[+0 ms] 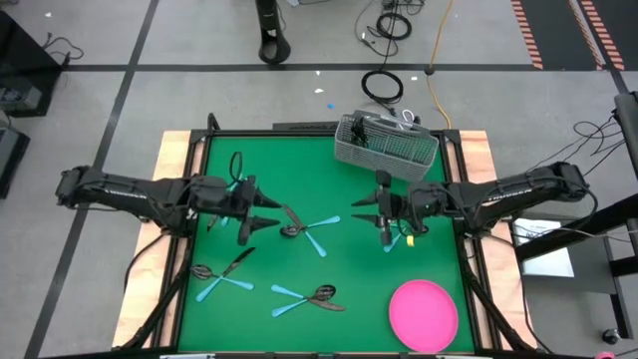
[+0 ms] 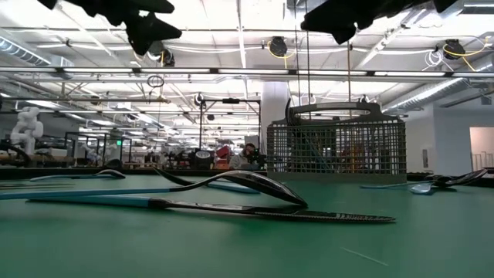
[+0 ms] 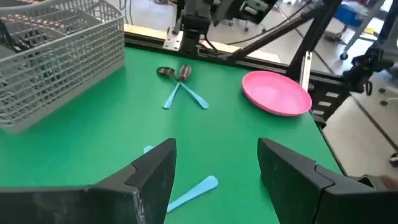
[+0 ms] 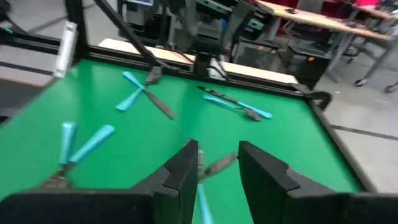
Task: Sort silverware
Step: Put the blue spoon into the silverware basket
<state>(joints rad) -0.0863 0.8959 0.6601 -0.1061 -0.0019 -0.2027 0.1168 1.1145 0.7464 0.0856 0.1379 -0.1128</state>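
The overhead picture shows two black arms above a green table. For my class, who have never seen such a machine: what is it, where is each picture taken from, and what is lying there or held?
It is a robot with two jointed arms, each ending in a two-fingered hand. One camera looks straight down, one sits at table level, and one rides on each wrist. On the green table lie blue-handled cutlery in crossed pairs, a pink plate and a grey wire basket. The left hand is open and empty. The right hand seems to grip one blue-handled piece.
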